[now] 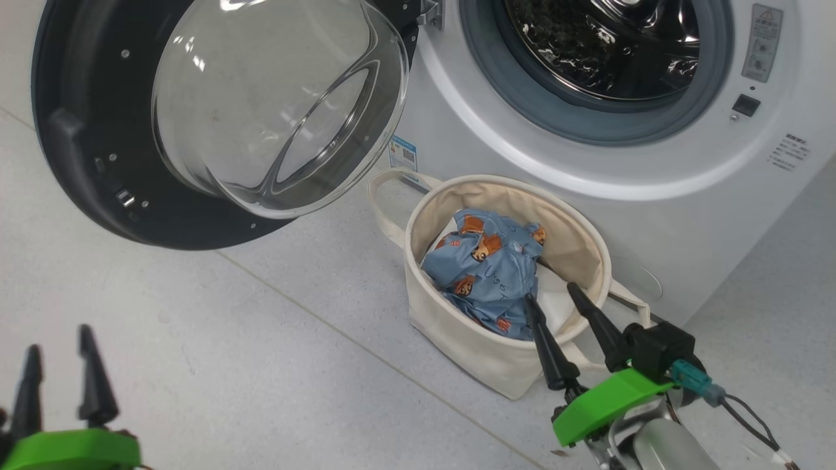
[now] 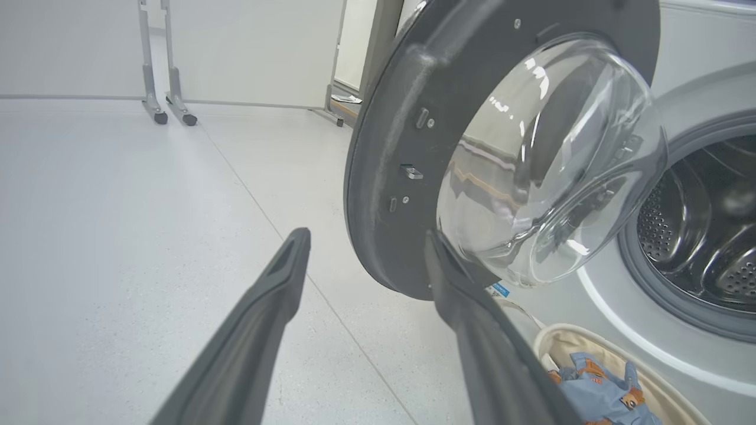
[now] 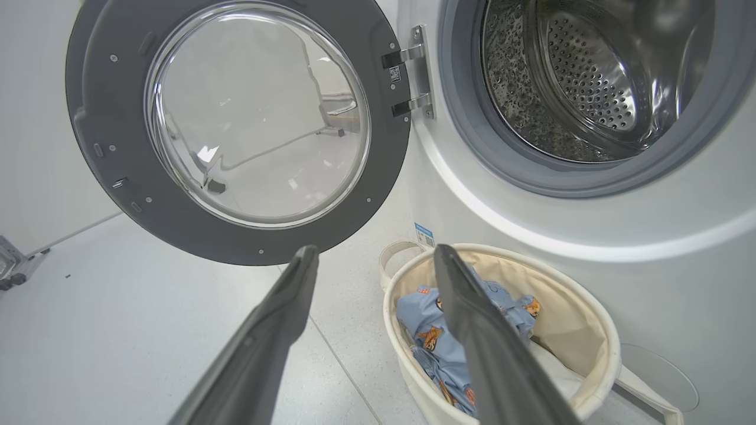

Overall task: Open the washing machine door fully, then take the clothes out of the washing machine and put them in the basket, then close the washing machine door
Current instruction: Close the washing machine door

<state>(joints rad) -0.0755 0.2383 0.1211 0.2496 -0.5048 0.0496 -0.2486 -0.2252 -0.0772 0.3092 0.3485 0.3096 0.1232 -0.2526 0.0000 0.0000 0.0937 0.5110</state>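
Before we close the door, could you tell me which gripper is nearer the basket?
The right gripper: its fingers overlap the basket rim in the head view, while the left gripper sits at the lower left over the floor.

bare test room: washing machine [image 1: 686,215] on speckled grey floor [image 1: 228,339].

The left gripper [image 1: 57,341] sits low at the robot's left, its two dark fingers [image 1: 95,385] parted, pointing upward and holding nothing. The right gripper [image 1: 550,292] leans up and leftward from its green mount [image 1: 604,399], likewise spread and empty, above the pale forearm [image 1: 659,447].
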